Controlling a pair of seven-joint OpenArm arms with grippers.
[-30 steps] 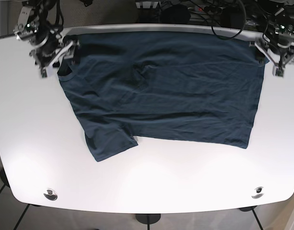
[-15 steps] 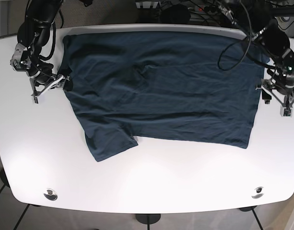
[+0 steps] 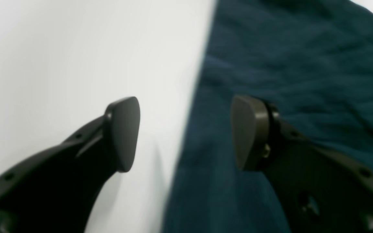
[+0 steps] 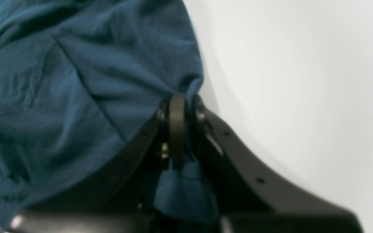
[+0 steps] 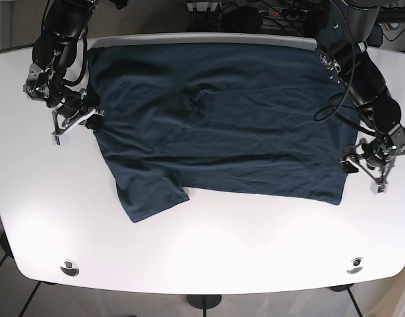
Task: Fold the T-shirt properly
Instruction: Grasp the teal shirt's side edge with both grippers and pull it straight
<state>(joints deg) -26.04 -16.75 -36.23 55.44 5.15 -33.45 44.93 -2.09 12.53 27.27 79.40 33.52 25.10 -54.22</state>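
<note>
A dark blue T-shirt [image 5: 222, 125] lies spread flat on the white table [image 5: 209, 251], with one sleeve [image 5: 150, 195] pointing to the front left. My right gripper [image 5: 90, 122] is at the shirt's left edge. In the right wrist view it [image 4: 177, 129] is shut on a bunched fold of the shirt [image 4: 76, 81]. My left gripper [image 5: 362, 173] is at the shirt's right edge near the front corner. In the left wrist view it [image 3: 186, 132] is open, one finger over the bare table and one finger [image 3: 249, 129] over the shirt [image 3: 287, 64].
Two round metal fittings [image 5: 69, 267] [image 5: 354, 265] sit near the table's front corners. Dark cables [image 5: 268, 13] and equipment lie behind the far edge. Bare white table runs along the front and both sides.
Both arms moved from the far corners toward the front along the shirt's side edges. The left gripper now sits near the front right corner, and the right gripper is at the left edge behind the sleeve.
</note>
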